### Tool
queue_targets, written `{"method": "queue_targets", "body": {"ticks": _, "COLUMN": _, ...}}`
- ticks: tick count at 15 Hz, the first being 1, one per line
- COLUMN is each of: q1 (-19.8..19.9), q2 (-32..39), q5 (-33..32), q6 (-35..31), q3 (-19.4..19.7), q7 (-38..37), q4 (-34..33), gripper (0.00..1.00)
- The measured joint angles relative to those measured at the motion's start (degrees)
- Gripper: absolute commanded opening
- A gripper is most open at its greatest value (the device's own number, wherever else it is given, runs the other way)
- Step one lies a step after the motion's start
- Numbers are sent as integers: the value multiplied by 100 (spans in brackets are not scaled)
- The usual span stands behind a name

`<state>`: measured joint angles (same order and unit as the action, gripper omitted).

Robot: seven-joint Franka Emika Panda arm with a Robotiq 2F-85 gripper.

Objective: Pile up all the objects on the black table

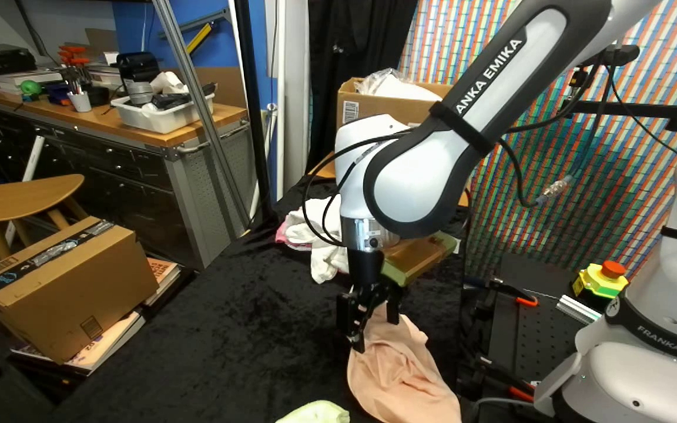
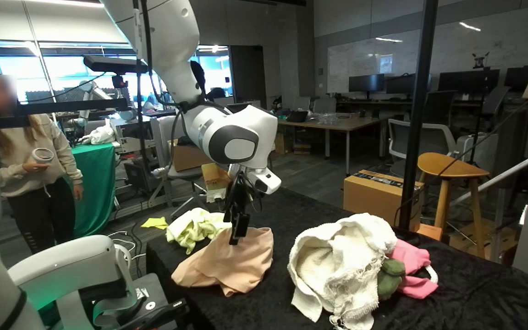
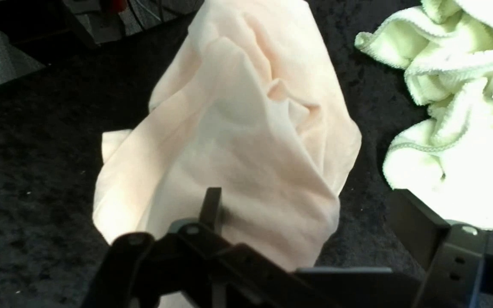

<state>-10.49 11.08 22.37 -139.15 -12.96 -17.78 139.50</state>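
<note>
I have my gripper (image 3: pixel 314 209) low over the peach cloth (image 3: pixel 246 141), toward one end of it, with its jaws standing wide apart. On my wrist view one finger (image 3: pixel 211 209) sits above the peach cloth and its mate lies past the edge, on the pale green cloth (image 3: pixel 452 81) side; whether either tip touches fabric, I can't tell.

The peach cloth lies on the black table (image 2: pixel 479 298), just beside the pale green one. On its opposite side are a cream-white cloth (image 2: pixel 337 256), a pink towel (image 2: pixel 413 256) and, against both, a dark green bundle (image 2: pixel 390 277).

Above the peach cloth I can read "ANKA EMIKA" along the arm (image 1: pixel 491 76); well aside from it, the base (image 1: pixel 650 364) spells "FRANKA EMIKA". Beyond it, a cardboard box (image 1: pixel 385 106) carries a barcode label (image 1: pixel 350 111). Well apart from it, off the table, a carton (image 1: pixel 80 282) wears printed tape (image 1: pixel 44 255) I can't make out.

The peach cloth itself is plain and matte, rumpled into soft ridges, a small corner poking out along one edge and glare bleaching part of it.
</note>
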Motion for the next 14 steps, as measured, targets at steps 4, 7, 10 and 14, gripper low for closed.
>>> {"method": "queue_targets", "body": {"ticks": 4, "q1": -26, "q2": 236, "q5": 24, "q6": -234, "q3": -5, "q7": -6, "q4": -11, "gripper": 100}}
{"method": "queue_targets", "body": {"ticks": 7, "q1": -85, "q2": 466, "q5": -246, "q6": -525, "q3": 65, "q7": -136, "q4": -12, "gripper": 100}}
{"method": "queue_targets", "body": {"ticks": 10, "q1": -282, "q2": 607, "q5": -928, "q6": -831, "q3": 277, "q7": -608, "q4": 0, "gripper": 100}}
{"method": "queue_targets", "body": {"ticks": 14, "q1": -731, "q2": 630, "q5": -1997, "q6": -1009, "q3": 661, "q7": -1516, "q4": 36, "gripper": 100}}
